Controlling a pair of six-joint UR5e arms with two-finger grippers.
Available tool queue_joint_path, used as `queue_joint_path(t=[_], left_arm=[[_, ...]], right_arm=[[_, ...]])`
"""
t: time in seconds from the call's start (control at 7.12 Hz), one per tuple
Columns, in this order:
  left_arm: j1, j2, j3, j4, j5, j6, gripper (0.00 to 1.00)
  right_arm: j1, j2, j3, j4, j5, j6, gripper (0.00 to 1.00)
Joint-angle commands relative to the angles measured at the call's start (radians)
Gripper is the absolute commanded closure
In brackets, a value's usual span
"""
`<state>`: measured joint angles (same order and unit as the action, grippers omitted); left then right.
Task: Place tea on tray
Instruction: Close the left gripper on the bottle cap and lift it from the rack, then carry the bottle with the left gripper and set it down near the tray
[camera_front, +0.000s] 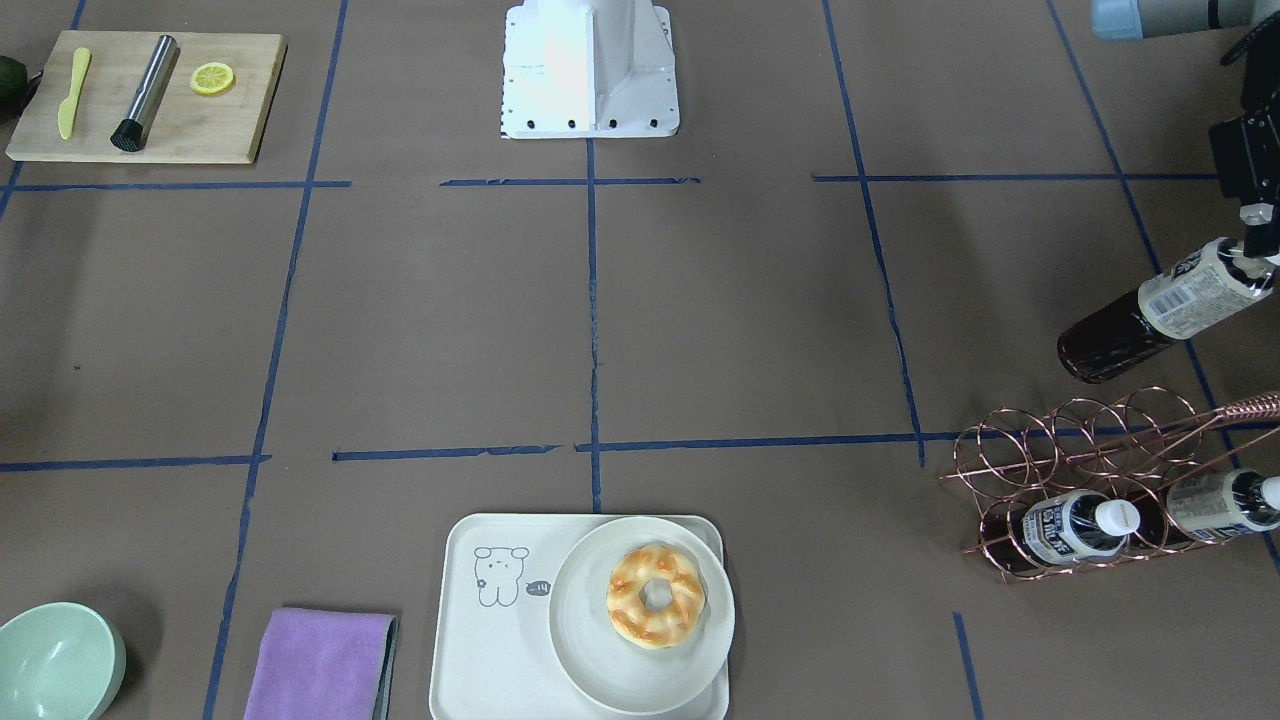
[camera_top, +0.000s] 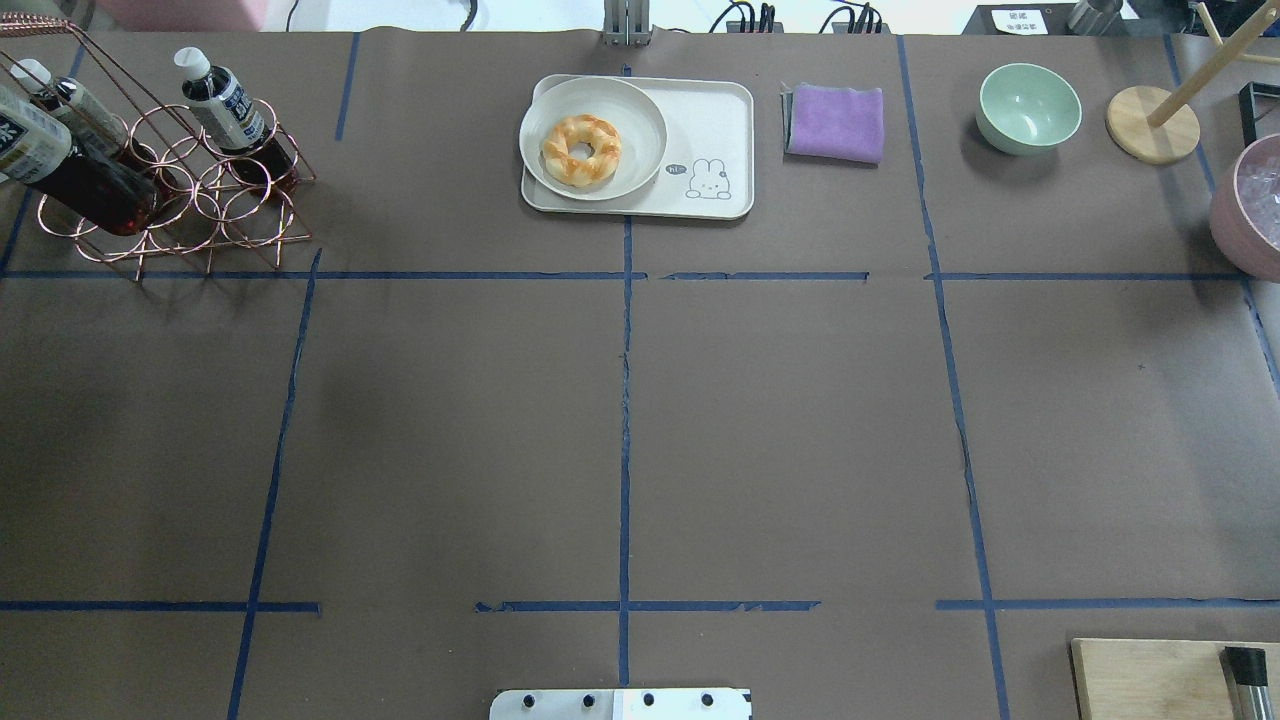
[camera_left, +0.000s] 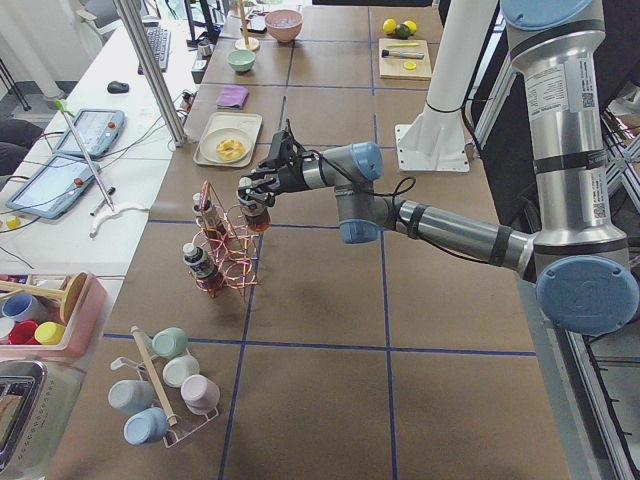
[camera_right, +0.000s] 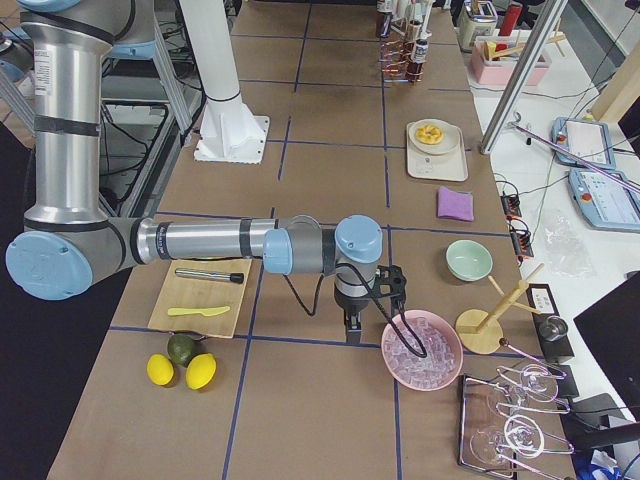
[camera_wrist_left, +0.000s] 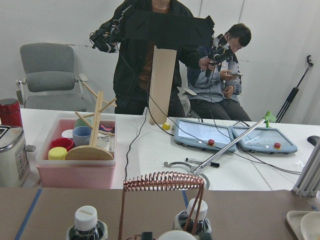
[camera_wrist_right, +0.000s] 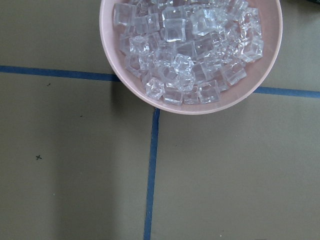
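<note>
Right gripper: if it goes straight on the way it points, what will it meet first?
The right gripper likely meets the brown table beside the pink ice bowl, not the bowl; depth is unclear.

tea bottles (camera_front: 1165, 310) (camera_front: 1075, 527) (camera_front: 1215, 503) 3 | tray (camera_front: 490, 650) 1 | plate (camera_front: 590, 655) 1 | doughnut (camera_front: 655, 597) 1 | cloth (camera_front: 320, 665) 1 | bowls (camera_top: 1030, 105) (camera_top: 1238, 220) 2

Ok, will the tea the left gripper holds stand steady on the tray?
Probably tippy: the tea is tall and narrow, held tilted by its cap end. Dark liquid fills its lower half, so likely hefty. Round-bodied; toppled, it may roll on the tray.
</note>
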<state>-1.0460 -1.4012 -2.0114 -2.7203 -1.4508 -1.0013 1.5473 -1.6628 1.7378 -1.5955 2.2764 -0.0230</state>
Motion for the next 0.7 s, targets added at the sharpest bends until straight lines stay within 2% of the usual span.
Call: queue_joint_path(t=[0.0,0.14,0.42,0.56], left_arm=[[0.106,-0.118,-0.021,0.153,0.108,0.001,1.0],[0.224,-0.187,-0.027,0.262,0.241,0.001,1.0],[0.399,-0.336,-0.033,0.458,0.445,-0.016,1.0],[0.506,-0.472,-0.015,0.623,0.575,-0.063,0.99]], right_arm=[[-0.001,0.0,0.0,0.0,0.0,0.0,0.0],[-0.001,0.0,0.0,0.0,0.0,0.0,0.0],[-0.001,0.0,0.0,0.0,0.0,0.001,0.0],[-0.001,0.0,0.0,0.002,0.0,0.002,0.0]])
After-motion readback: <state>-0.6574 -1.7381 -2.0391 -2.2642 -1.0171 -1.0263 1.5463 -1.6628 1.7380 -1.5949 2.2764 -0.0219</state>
